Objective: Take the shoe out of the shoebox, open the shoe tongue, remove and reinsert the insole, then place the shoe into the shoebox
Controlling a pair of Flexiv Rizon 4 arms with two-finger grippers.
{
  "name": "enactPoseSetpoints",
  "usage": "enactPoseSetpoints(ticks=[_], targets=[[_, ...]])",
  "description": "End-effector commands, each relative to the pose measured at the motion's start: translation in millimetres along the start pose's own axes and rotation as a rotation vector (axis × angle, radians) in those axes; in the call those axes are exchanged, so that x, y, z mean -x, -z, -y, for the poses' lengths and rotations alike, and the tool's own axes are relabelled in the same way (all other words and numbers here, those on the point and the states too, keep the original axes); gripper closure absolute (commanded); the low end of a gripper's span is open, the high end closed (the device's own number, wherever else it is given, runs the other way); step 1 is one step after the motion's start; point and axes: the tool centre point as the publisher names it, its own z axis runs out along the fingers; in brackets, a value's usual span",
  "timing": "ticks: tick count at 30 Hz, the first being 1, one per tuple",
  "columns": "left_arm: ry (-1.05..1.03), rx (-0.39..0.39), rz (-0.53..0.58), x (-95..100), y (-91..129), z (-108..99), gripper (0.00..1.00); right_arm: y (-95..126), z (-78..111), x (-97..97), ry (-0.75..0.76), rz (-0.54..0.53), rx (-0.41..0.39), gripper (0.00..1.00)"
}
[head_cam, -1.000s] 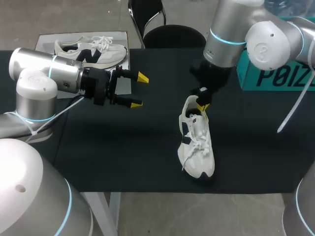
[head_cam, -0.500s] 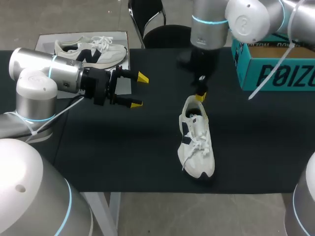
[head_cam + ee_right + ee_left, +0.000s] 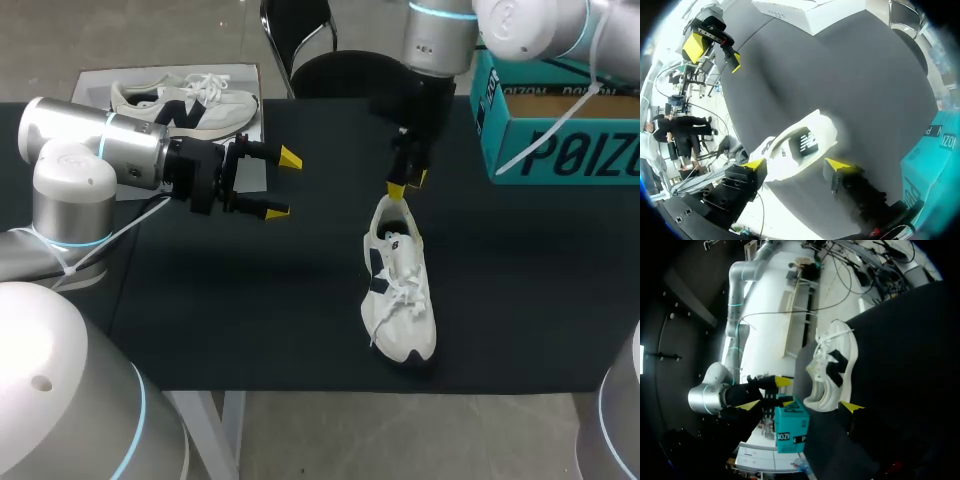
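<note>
Head view takes in the whole black table (image 3: 250, 320), with the left arm (image 3: 100, 150) coming in low from one side and the right arm (image 3: 440, 40) coming down from the far corner. The teal shoebox (image 3: 560, 130) stands at the far right. Only this view shows a second pale shoe (image 3: 185, 100) on a white sheet at the far left corner. The white shoe (image 3: 400, 290) is out of the box and stands on its sole mid-table, toe toward the near edge.

The right gripper (image 3: 405, 185) hangs just over the heel. In the right wrist view its fingers are spread and empty, and the shoe's open collar and insole lie ahead of them.

The left gripper (image 3: 282, 185) is well apart from the shoe, fingers spread wide and holding nothing. The left wrist view gives the shoe's side, with its dark marking.
</note>
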Motion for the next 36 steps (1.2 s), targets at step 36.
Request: enactPoseSetpoints(ticks=[36], targets=[[-0.001, -0.001, -0.002, 0.1, -0.3, -0.4, 0.0, -16.8, -14.6, 1.9, 0.493, 0.409, 0.062, 0.0]])
